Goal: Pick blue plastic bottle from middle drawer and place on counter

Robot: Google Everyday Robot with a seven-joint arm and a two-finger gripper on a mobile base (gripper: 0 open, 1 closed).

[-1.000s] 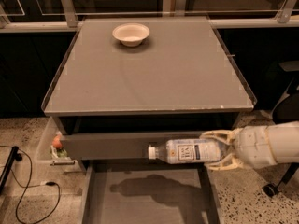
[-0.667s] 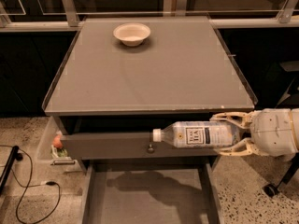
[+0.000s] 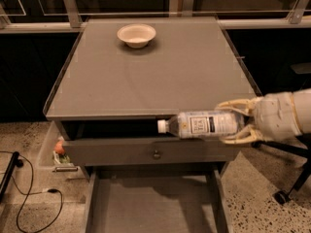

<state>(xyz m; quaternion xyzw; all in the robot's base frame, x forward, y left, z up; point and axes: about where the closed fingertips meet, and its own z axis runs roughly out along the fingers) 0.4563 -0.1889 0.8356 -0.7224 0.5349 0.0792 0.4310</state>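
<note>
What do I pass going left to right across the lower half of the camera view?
First the cable → white bin → bottle → gripper, shut on the bottle's right end at the counter's front right edge → chair leg.

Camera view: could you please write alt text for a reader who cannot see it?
The gripper, reaching in from the right, holds a plastic bottle sideways, cap pointing left, at the front edge of the counter and above the open middle drawer. A white bowl sits at the back of the counter.
</note>
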